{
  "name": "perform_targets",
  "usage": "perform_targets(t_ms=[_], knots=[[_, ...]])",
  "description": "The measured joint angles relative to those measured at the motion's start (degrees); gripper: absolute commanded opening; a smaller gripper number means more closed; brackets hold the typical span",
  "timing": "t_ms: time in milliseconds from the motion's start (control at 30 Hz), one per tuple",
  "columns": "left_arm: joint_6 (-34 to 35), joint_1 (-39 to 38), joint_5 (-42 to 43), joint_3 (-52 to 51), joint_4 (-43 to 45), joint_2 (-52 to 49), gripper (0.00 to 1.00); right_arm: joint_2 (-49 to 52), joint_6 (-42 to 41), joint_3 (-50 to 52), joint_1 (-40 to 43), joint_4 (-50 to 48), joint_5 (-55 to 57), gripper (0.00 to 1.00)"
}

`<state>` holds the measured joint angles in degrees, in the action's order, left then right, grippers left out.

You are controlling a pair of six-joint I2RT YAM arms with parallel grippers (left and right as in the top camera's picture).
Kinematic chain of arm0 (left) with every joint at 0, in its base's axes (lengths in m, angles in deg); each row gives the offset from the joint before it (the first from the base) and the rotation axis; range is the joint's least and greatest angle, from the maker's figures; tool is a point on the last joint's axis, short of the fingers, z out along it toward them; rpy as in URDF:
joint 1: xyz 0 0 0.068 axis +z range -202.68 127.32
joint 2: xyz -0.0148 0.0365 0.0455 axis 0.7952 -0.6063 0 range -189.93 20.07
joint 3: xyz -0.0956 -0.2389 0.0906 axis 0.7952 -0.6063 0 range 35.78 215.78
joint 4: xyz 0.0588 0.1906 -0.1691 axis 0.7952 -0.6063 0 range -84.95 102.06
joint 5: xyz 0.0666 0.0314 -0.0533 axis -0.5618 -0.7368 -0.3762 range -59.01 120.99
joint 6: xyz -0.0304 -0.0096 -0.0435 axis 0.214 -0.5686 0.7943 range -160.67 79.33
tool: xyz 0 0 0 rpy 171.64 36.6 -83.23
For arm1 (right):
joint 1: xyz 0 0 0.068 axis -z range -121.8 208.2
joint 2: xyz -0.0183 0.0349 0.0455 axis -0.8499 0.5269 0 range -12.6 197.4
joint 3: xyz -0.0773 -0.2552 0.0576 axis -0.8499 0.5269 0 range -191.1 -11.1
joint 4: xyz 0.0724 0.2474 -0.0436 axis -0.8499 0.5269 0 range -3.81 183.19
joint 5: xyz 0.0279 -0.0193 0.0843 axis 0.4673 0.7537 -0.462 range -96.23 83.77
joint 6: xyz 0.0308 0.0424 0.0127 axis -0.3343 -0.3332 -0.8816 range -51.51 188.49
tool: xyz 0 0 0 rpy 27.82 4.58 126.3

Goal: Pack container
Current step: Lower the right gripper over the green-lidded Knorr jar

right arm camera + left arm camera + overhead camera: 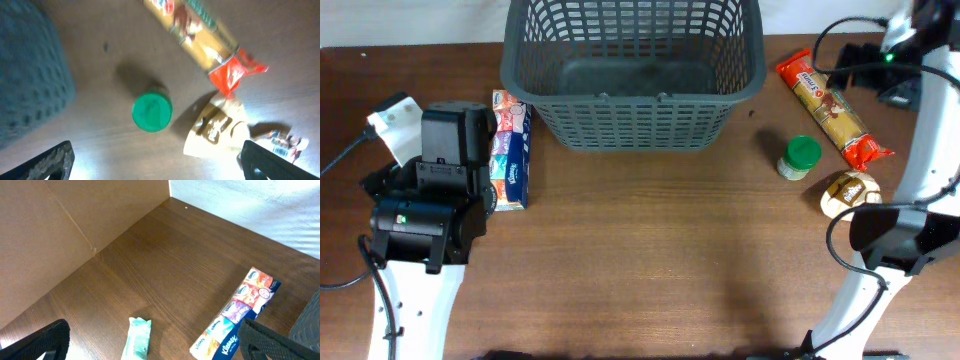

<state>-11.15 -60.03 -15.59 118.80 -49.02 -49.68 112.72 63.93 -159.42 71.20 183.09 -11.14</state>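
The container, a large dark grey lattice basket [632, 70], stands empty at the table's far middle. Its edge shows in the left wrist view [311, 317] and it is blurred in the right wrist view [27, 70]. My left gripper [155, 341] is open and empty above a teal wipes packet [137, 339], beside a Kleenex tissue pack [510, 148] [240, 312]. My right gripper [157, 160] is open and empty above a green-lidded jar [800, 157] [151, 111] and a beige pouch [850, 192] [216, 127].
A long pasta packet with red ends [835, 110] [202, 35] lies right of the basket. A small colourful wrapper [285, 141] lies by the pouch. A white camera mount peeks out beside the left arm [430, 200]. Cables run at the far right.
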Motion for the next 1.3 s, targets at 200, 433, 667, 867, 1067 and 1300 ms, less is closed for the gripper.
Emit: perform_targets(t_ms=[200,433,667,867,1067,1300], knots=[[0.0,0.0,0.0,0.0,0.0,0.0,1.00,0.0,0.0,9.2,-0.4,-0.1,0.5,0.98],[0.0,0.0,0.0,0.0,0.0,0.0,1.00,0.0,0.4,16.6,-0.4,-4.1,0.1,0.99],[0.0,0.0,0.0,0.0,0.0,0.0,1.00,0.0,2.1,24.6,-1.7,-10.1,-0.3,0.99],[0.0,0.0,0.0,0.0,0.0,0.0,1.00,0.0,3.6,29.7,-3.9,-13.1,-0.3,0.99],[0.0,0.0,0.0,0.0,0.0,0.0,1.00,0.0,5.2,33.3,-4.3,-14.7,0.2,0.99],[0.0,0.0,0.0,0.0,0.0,0.0,1.00,0.0,6.6,33.8,-4.3,-16.5,2.7,0.99]])
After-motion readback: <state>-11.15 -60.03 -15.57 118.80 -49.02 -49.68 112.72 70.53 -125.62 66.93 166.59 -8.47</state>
